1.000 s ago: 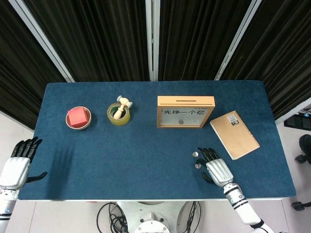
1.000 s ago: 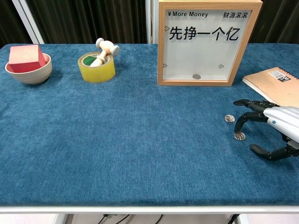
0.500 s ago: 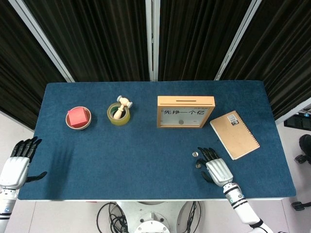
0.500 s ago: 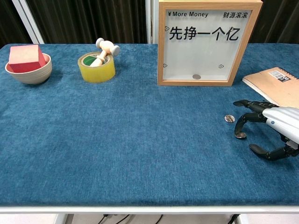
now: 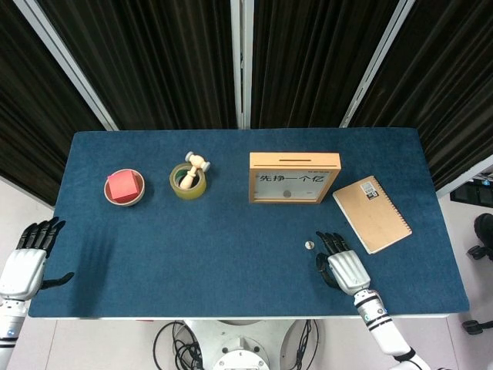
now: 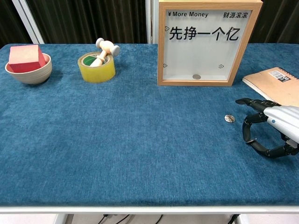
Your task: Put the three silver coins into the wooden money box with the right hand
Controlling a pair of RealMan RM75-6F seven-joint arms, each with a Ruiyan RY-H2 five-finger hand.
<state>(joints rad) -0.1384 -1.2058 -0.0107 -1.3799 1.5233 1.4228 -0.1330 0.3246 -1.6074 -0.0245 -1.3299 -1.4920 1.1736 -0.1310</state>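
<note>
The wooden money box stands upright at the table's back centre, slot on top. One silver coin lies inside it behind the clear front. Another silver coin lies on the blue cloth just left of my right hand. That hand rests low on the cloth with its index finger curled in against the thumb. A third coin shows edge-on, pinched between their tips. My left hand hangs beyond the table's left edge, fingers apart and holding nothing.
A brown spiral notebook lies right of the box, close behind my right hand. A yellow tape roll with a small wooden mallet and a bowl holding a red block stand at the back left.
My right hand's index finger has curled in toward the thumb, pinching the nearer coin between them. The other loose coin and the left hand have not moved.
</note>
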